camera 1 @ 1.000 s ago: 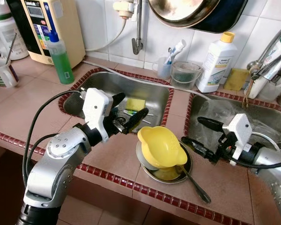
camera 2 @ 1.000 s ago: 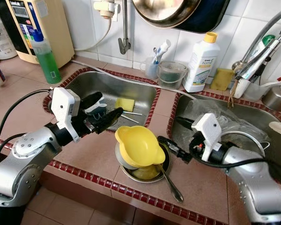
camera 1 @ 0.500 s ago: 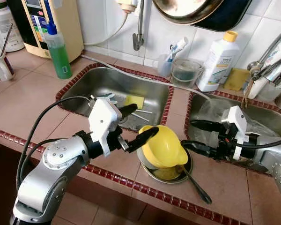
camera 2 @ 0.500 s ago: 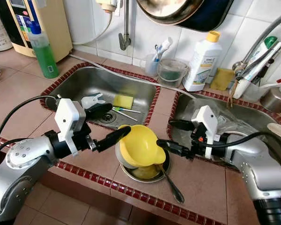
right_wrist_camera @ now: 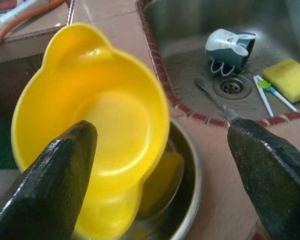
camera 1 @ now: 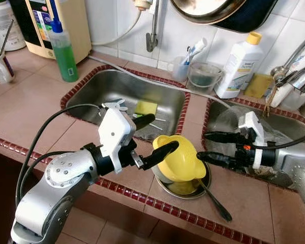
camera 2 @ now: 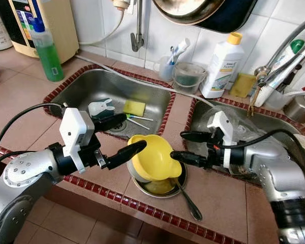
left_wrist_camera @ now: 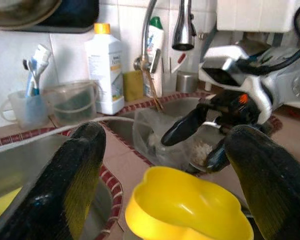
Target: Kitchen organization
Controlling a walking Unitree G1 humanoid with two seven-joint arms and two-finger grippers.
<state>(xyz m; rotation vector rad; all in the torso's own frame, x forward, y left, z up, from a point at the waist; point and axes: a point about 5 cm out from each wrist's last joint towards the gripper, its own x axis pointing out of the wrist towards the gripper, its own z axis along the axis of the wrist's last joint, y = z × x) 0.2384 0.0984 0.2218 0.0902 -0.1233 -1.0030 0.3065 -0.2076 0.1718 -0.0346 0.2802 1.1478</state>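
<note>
A yellow plastic bowl (camera 1: 183, 160) sits tilted in a shallow steel dish (camera 1: 193, 190) on the tiled counter between the two sinks, with a spoon (camera 1: 214, 202) lying in the dish. My left gripper (camera 1: 155, 134) is open at the bowl's left side, and its lower finger (camera 1: 160, 150) reaches the bowl's rim. From the right, my right gripper (camera 1: 203, 146) is open with its tips just short of the bowl. In the left wrist view the yellow bowl (left_wrist_camera: 190, 212) lies between and beyond the fingers. In the right wrist view the yellow bowl (right_wrist_camera: 95, 125) lies partly between the fingers.
The left sink (camera 1: 91, 94) holds a yellow sponge (camera 1: 146, 108) and a white brush (camera 1: 114, 105). The right sink (camera 1: 295, 134) holds crumpled clear plastic. A green soap bottle (camera 1: 63, 48), white bottle (camera 1: 236, 66), toothbrush cup (camera 1: 182, 71) and faucet stand along the back wall.
My left gripper has moved right, from over the left sink to the yellow bowl's rim. My right gripper has drawn slightly closer to the bowl. The camera has shifted a little.
</note>
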